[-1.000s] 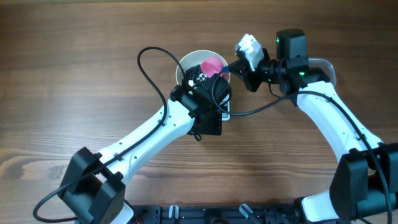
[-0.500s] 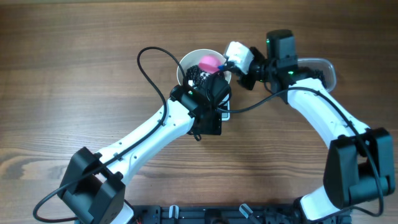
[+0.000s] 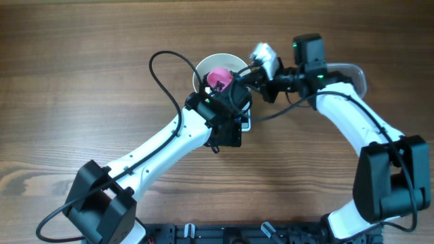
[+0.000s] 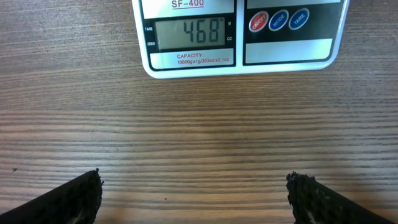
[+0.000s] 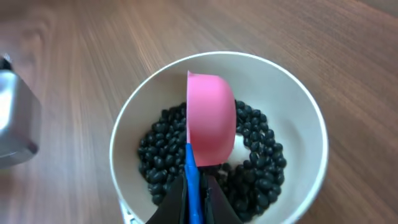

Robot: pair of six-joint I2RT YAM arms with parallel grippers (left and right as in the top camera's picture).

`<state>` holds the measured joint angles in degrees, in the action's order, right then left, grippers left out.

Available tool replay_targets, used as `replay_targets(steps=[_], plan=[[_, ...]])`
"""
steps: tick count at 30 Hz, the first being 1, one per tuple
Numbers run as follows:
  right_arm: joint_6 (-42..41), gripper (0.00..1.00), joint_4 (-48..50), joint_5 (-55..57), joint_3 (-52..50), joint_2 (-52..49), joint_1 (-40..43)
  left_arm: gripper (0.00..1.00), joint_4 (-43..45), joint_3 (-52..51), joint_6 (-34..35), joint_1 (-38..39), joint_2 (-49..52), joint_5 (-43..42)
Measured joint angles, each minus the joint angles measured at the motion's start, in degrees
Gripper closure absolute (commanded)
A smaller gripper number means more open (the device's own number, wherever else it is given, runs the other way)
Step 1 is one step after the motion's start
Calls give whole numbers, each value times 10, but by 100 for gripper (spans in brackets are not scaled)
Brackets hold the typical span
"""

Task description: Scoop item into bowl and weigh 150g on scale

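My right hand (image 5: 194,200) pinches the pink scoop (image 5: 210,118) by its handle, tipped over the beans (image 5: 160,146) in the white bowl (image 5: 300,107) on the scale (image 4: 239,62), my left hand (image 4: 194,194) spread nearby; loose, glossy beans likely roll, so only the scoop should carry them.

White bowl (image 5: 277,90) sits on kitchen scale. Glossy black beans (image 5: 160,144) form a loose layer across the bowl floor, with a bare white patch right of center. Pink scoop (image 5: 211,118) hangs over the bowl's middle, turned on its side, cup toward the bowl's far rim. Blue handle (image 5: 191,177) runs down to the bowl's near rim, pinched between the closed fingers of the right gripper (image 5: 194,194). Blurred grey metal block (image 5: 15,118) lies left of the bowl, apart from it.
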<state>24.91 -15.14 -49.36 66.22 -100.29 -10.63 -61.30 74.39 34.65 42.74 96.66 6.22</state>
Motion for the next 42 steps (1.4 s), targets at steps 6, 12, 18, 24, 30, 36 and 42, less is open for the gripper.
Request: replay_targets(steps=[6,12,18,24,30,36,42], plan=[[-122,96,46,-90,-1,1,63,2,0,0,0,0,0,0],[-138,96,59,-111,-1,1,63,0,0,0,0,0,0,0],[-156,96,94,-98,-1,1,63,0,0,0,0,0,0,0],[-140,96,30,-33,-1,73,63,0,-1,0,0,0,0,0],[-130,96,2,6,-1,133,72,0,0,0,0,0,0,0],[-128,96,-5,7,-1,133,72,0,0,0,0,0,0,0],[17,96,-57,32,-1,133,45,0,0,0,0,0,0,0]])
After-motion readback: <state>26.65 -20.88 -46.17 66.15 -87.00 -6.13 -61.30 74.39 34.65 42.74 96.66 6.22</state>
